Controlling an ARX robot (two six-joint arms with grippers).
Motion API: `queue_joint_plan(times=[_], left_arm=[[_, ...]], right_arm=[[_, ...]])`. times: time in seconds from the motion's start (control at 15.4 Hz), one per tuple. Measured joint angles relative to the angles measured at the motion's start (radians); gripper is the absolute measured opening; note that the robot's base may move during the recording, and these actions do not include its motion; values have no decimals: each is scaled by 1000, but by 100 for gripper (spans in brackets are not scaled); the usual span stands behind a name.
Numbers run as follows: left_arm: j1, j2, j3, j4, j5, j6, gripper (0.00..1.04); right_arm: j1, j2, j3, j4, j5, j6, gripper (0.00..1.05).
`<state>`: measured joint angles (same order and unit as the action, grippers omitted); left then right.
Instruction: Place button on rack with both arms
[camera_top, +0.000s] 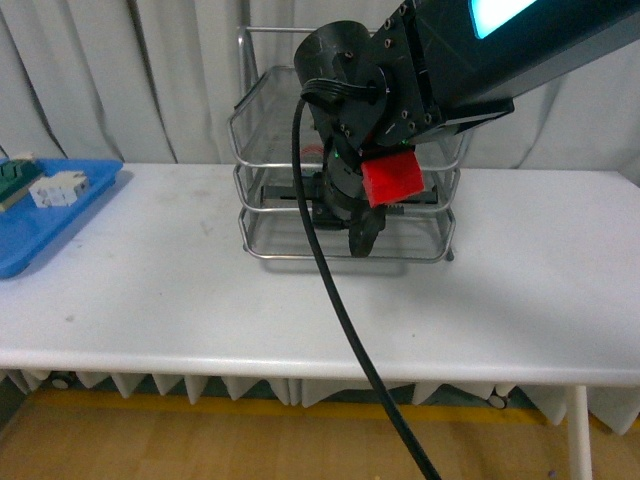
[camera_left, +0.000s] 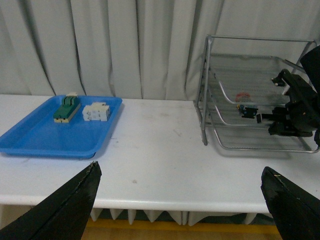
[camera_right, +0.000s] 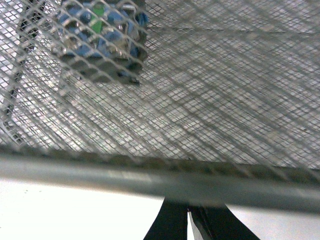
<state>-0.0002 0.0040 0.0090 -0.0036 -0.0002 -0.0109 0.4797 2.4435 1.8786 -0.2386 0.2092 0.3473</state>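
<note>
Button: the small push-button switch with a red cap and black-and-bluish body (camera_left: 246, 106) lies on a wire-mesh tier of the rack, apart from both claws.
Rack: the large silver wire-mesh three-tier letter tray (camera_top: 262, 131) stands at the back of the white tabletop (camera_top: 180, 290).
Right claw (camera_right: 189, 225): its tips sit close together with only a thin gap, holding nothing; it is at the rack's open front, below a mesh tier.
Direction from right claw: in the right wrist view the button (camera_right: 100, 37) shows through the mesh, above and deeper in the rack.
Left claw (camera_left: 182, 205): spread wide, empty, well away from the rack, short of the tabletop's front edge.
Nearer arm: the right.
Long axis: cannot tell.
Judgement: the button appears already placed; withdrawing looks next.
</note>
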Motion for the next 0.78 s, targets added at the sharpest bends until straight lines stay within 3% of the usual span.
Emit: queue_joint_plan(times=[0.26,0.33,0.39,0.46,0.52,0.59,0.65,0.78], left_arm=[[0,0,0,0,0,0,98],[0,0,0,0,0,0,98],[0,0,0,0,0,0,98],[0,0,0,0,0,0,98],[0,0,0,3,3,0,98],[-1,0,0,0,0,0,98],[0,0,0,-1,-2,0,98],[0,0,0,0,0,0,98]], right_arm=[[6,-319,-512,422,6,-86,2],[12,-444,-671,565,38,-118,6],[11,-571,-821,668,50,-133,17],[13,-627,-948,872,114,-169,19],[-8,-635,-1083,1120,206,-244,6],[-45,-649,-1221,1255,206,-287,2],[-95,-700,-1350,1360,183,-315,2],[-167,-903,-1479,1431,114,-330,2]])
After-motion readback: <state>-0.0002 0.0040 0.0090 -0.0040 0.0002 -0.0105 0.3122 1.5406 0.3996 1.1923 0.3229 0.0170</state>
